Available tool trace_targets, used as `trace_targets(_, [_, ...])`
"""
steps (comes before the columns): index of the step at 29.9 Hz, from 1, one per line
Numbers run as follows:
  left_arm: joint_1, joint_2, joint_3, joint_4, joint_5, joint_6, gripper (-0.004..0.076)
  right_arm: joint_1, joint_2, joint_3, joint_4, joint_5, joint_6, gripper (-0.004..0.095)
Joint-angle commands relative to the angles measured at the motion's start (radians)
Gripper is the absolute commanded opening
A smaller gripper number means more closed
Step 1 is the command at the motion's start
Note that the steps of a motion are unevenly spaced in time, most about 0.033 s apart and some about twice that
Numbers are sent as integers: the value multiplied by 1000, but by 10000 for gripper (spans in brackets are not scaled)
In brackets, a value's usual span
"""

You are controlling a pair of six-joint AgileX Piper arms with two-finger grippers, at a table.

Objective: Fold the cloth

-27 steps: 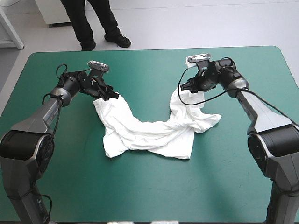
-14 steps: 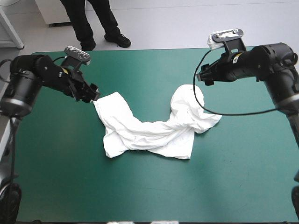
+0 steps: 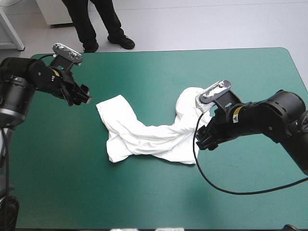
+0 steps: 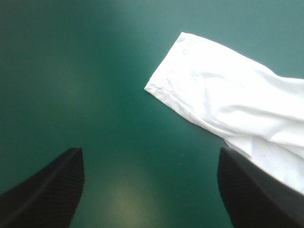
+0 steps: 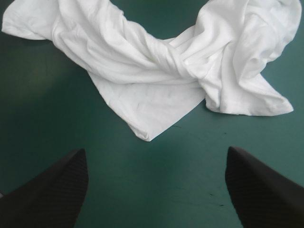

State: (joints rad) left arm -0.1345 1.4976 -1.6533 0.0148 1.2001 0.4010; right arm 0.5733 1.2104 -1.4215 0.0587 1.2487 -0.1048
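T-shirt [image 3: 149,137] left crumpled at mid-table, untouched.
It was spread as a soft, creased white U on the smooth teal-green cover [image 3: 144,197]; the left gripper [image 4: 147,152] and right gripper [image 5: 155,150] were held beside it, textured black fingers wide apart.

T-shirt [image 3: 144,137]: 1, white, one crumpled piece, mid-table. Table [image 3: 144,72]: 1, with 1 teal-green cover. Grippers: 2. The left gripper [image 3: 84,95] is at 10 o'clock from the T-shirt, clear of it. The right gripper [image 3: 203,139] is at 3 o'clock, by the T-shirt's edge. Black fingers: 4 in all, 2 per gripper. The left pair of fingers [image 4: 47,194] is spread wide, and the right pair [image 5: 266,190] is spread wide too.
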Motion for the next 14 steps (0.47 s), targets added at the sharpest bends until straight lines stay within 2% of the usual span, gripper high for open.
trace_targets(1, [0, 63, -26, 5, -81, -2, 565, 11, -33, 10, 10, 1, 5, 752])
trace_targets(14, [75, 407, -82, -69, -192, 31, 565, 11, -33, 34, 33, 1, -2, 742])
